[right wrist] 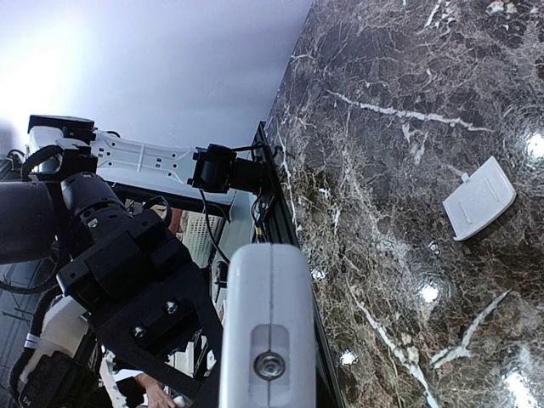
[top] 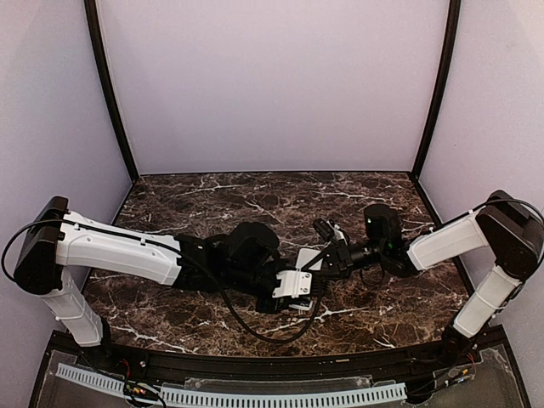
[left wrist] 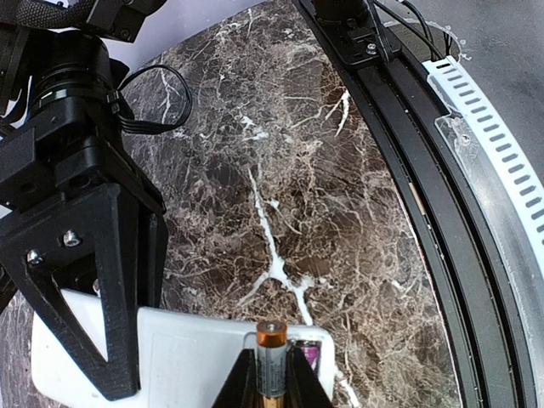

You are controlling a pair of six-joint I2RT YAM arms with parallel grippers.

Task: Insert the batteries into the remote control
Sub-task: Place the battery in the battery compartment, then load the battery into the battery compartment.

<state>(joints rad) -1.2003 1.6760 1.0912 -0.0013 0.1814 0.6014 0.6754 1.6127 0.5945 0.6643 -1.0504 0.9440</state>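
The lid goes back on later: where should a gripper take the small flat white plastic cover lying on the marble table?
Likely across the two long straight edges of the white cover, coming straight down from above: it lies flat on the dark marble table, so only its thin rim offers opposing faces.

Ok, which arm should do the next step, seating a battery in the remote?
Left. The left gripper pinches a battery right at the remote control; the right gripper is occupied clamping the remote control, so it should probably just hold steady.
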